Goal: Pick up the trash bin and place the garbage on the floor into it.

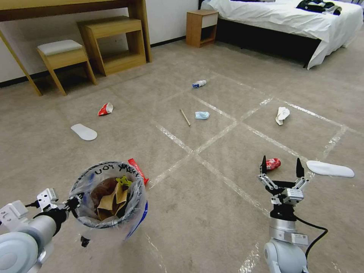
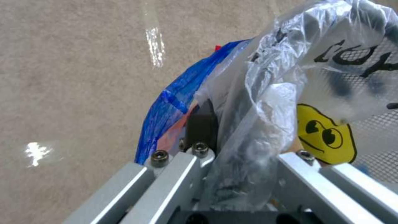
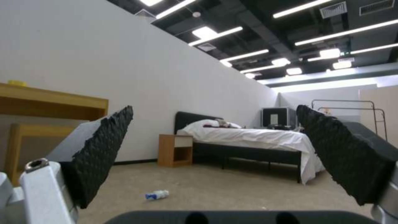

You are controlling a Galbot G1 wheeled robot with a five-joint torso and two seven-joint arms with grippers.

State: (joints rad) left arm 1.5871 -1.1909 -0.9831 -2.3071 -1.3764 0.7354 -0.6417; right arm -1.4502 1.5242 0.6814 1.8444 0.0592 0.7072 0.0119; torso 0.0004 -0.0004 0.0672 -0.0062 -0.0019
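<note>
Holding the bin (image 1: pixel 108 201) by its near rim, my left gripper (image 1: pixel 74 201) sits low on the left, clenched on the rim and the clear bag, with the bin lifted off the floor (image 1: pixel 197 212); the left wrist view shows plastic bunched between the fingers (image 2: pixel 201 127). Inside the bin I see a brown paper bag (image 1: pixel 112 199). A red wrapper (image 1: pixel 137 170) lies on the floor just behind the bin. Farther back on the left are a crushed red-and-white packet (image 1: pixel 105 109) and a white insole (image 1: pixel 83 132). Toward the middle lie a stick (image 1: pixel 185 117), a blue mask (image 1: pixel 202 115) just beside it, and a bottle (image 1: pixel 199 83) farther off near the bed (image 1: pixel 288 19). To the right, a tissue (image 1: pixel 282 115) rests inside a taped square. My right gripper (image 1: pixel 281 167) hovers with its jaws spread wide and nothing in them, the red can (image 1: pixel 273 163) on the floor just beyond its left finger. Another insole (image 1: pixel 330 168) lies at far right.
</note>
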